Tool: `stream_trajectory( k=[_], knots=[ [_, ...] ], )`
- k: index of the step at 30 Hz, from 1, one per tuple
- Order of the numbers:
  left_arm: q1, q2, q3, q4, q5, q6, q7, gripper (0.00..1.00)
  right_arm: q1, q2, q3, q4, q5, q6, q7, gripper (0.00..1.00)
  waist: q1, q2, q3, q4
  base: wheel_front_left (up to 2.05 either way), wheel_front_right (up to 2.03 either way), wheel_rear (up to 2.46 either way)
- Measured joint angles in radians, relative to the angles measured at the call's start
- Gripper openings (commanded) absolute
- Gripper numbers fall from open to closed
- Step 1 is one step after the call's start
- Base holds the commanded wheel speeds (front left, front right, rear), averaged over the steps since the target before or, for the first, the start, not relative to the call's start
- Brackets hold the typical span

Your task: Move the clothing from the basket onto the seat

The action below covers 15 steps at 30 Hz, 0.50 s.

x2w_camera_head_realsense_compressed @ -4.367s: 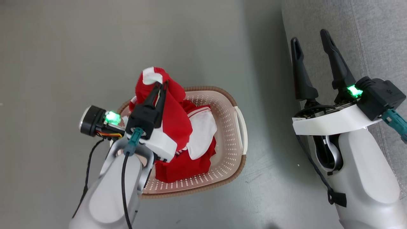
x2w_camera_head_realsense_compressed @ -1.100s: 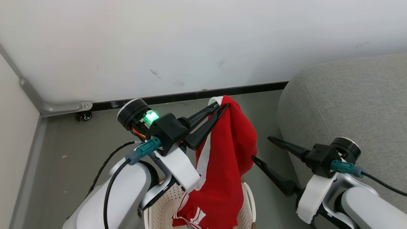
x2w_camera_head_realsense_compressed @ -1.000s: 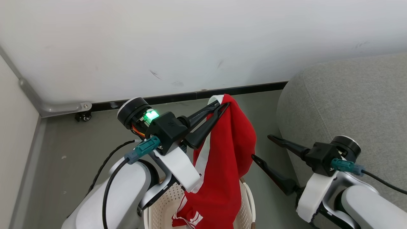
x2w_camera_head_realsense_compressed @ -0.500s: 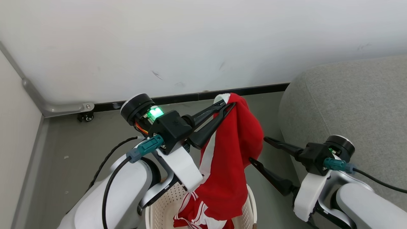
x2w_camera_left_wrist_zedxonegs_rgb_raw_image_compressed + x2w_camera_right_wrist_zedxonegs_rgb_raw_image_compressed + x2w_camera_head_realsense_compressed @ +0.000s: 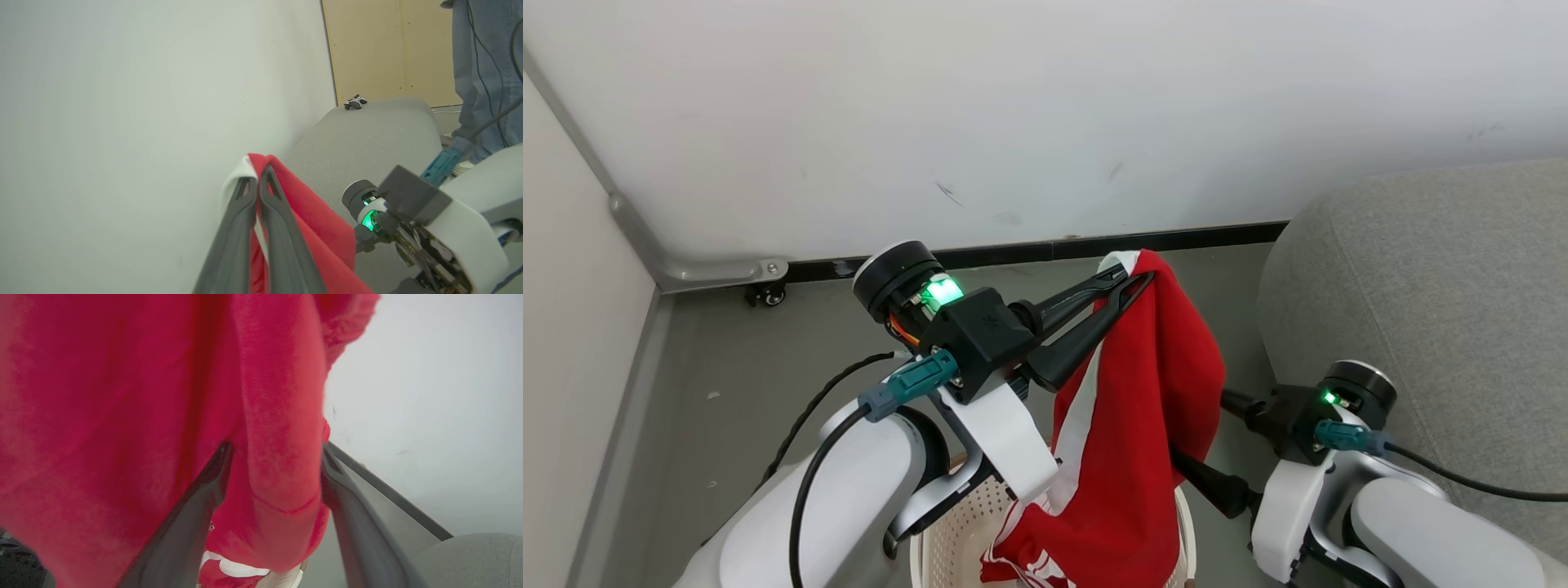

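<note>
Wall (image 5: 1045,122) behind; clothing (image 5: 1152,425) hangs vertically, pinched in left gripper (image 5: 1135,278).

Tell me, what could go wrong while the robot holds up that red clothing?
1. The left gripper pinches the clothing only by its top edge, so it might slip and drop on the floor short of the seat.
2. Its lower end hangs down at the basket and could catch on the rim.
3. The right gripper is open around a fold; a tug there could pull the cloth free.
</note>
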Motion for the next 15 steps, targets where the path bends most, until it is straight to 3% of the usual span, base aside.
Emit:
stream_trajectory(
  k=[3,4,5,15],
  knots=[
    [0.0,0.003,0.0,0.0,-0.005,0.0,0.001,0.0,-0.015,0.006,0.024,0.02,0.002,0.0,-0.014,0.32,0.0,0.0,0.001,0.007,0.0,0.0,0.0],
    [0.0,0.005,0.001,0.001,-0.009,0.0,0.001,0.0,-0.017,0.007,0.027,0.024,0.003,0.0,-0.022,0.14,0.0,0.0,0.001,0.008,0.0,0.0,0.0],
    [0.0,0.006,0.003,0.002,-0.014,0.0,0.003,0.0,-0.021,0.007,0.033,0.027,0.005,0.0,-0.027,0.03,0.0,0.0,0.002,0.01,0.0,0.0,0.0],
    [0.009,0.025,0.055,0.05,-0.062,0.004,0.0,0.0,-0.055,-0.003,0.074,0.052,0.038,0.0,-0.072,0.0,0.0,0.0,0.013,-0.002,0.0,0.0,0.0]
  ],
)
